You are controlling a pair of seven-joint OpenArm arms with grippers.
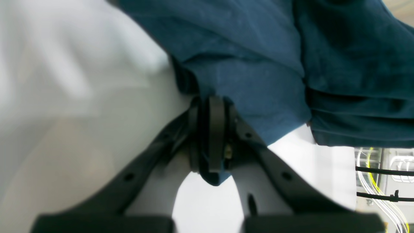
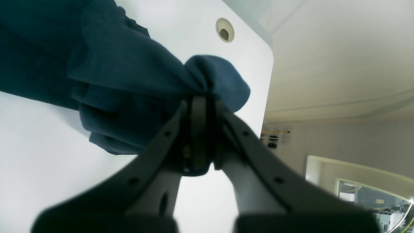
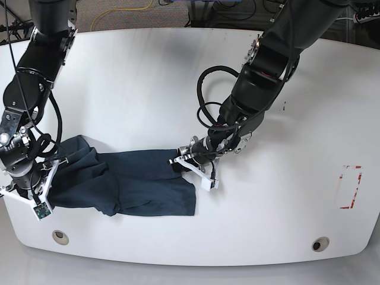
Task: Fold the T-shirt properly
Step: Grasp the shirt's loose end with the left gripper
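The T-shirt (image 3: pixel 136 181) is dark navy and lies bunched and wrinkled across the front left of the white table (image 3: pixel 178 77). My left gripper (image 3: pixel 181 159) is shut on the cloth's right upper corner; in the left wrist view the T-shirt (image 1: pixel 252 64) is pinched between the closed jaws of the left gripper (image 1: pixel 212 113). My right gripper (image 3: pixel 59 157) is shut on the cloth's left end; in the right wrist view a bunched fold of the T-shirt (image 2: pixel 129 84) bulges above the right gripper (image 2: pixel 200 100). Both held ends sit slightly raised off the table.
Two round holes (image 3: pixel 59 237) (image 3: pixel 320 244) sit near the table's front edge, one of them (image 2: pixel 224 30) seen from the right wrist. A red-marked rectangle (image 3: pixel 349 187) lies at the right. Cables (image 3: pixel 136 6) run behind the table.
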